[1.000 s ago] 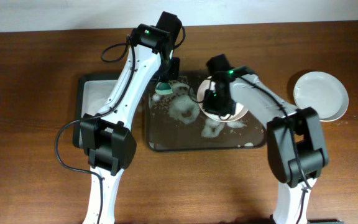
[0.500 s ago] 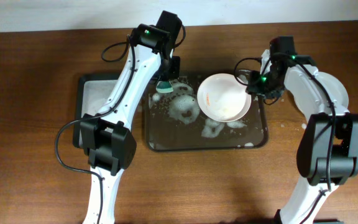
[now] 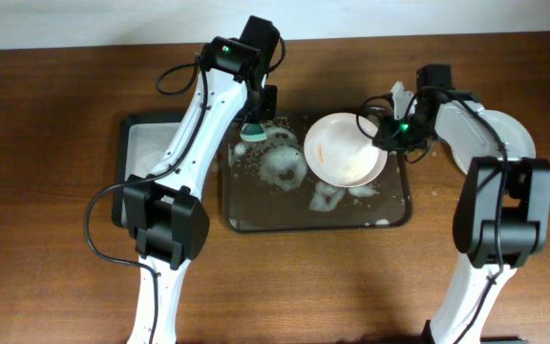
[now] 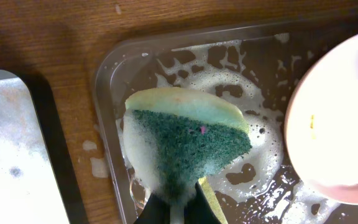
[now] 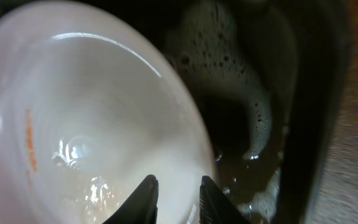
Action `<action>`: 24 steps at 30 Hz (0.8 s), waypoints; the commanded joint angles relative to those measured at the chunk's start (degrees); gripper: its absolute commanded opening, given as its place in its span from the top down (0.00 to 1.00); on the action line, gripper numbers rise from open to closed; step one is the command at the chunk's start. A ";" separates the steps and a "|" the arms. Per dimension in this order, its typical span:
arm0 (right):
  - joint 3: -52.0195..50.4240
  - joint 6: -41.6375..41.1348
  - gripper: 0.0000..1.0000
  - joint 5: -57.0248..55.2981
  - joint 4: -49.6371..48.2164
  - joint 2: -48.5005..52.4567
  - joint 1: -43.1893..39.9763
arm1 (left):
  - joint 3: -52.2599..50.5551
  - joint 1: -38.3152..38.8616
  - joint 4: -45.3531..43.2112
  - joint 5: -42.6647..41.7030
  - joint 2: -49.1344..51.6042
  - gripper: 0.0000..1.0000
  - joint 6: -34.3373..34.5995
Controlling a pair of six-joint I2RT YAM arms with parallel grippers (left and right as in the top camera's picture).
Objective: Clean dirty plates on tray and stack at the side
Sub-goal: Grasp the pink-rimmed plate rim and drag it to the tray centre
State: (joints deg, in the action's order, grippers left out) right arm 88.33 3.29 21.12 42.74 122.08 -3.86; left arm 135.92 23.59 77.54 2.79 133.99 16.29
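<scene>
While my left tool (image 4: 173, 210) clamps the sponge (image 4: 185, 140), my right tool (image 5: 176, 186), not yet closed, straddles the plate (image 5: 86, 124) rim; soapy, it may slip into the tray (image 3: 318, 227).

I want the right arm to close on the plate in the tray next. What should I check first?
1. The right gripper straddles the rim of the round white plate: ok, one finger on each side, jaws open.
2. The plate is clean: not ok, an orange smear shows inside.
3. The left gripper holds the soapy yellow-and-green sponge: ok.
4. The sponge is clear of the plate: ok, it hangs apart, over the left end of the dark grey rectangular tray.
5. The stacking spot is ready: cannot tell, the right arm partly hides the second white plate right of the tray.
</scene>
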 commanded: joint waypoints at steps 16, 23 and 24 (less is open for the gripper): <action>5.09 3.32 0.70 1.29 4.35 -4.02 -0.83 | -0.11 -0.35 -0.15 -0.46 0.26 0.99 -0.48; 4.46 3.34 0.71 -7.85 5.73 -1.70 -1.05 | -0.11 -0.35 -0.13 -0.46 0.28 0.99 -0.48; 4.46 3.34 0.71 -7.87 5.88 -1.40 -1.05 | -0.11 -0.35 -0.13 -0.46 0.26 0.99 -0.46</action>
State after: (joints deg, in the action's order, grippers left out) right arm 92.47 6.24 16.43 48.29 119.42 -4.29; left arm 135.92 23.59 77.54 2.79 133.99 16.32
